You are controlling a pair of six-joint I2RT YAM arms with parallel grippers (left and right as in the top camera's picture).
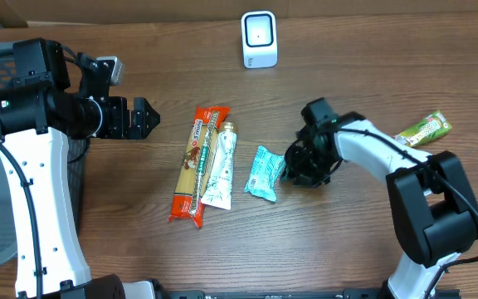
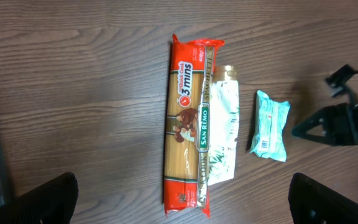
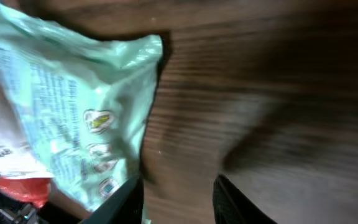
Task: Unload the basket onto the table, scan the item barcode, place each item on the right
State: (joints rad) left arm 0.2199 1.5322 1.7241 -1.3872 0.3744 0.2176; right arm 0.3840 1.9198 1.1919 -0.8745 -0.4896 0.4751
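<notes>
On the wooden table [image 1: 372, 50], the left gripper [image 1: 149, 116] waits at nine o'clock with its jaws spread wide and empty, probably parked clear of the work. The spaghetti pack [image 1: 192, 170] and white tube [image 1: 221, 166] lie side by side and touching at centre, presumably queued. Just beside them at three o'clock lies the teal packet [image 1: 264, 173], likely the item to scan. The right gripper [image 1: 292, 166] sits low at its three o'clock edge, jaws partly apart around bare wood and gripping nothing. The scanner [image 1: 259, 39] stands at twelve o'clock, well apart.
</notes>
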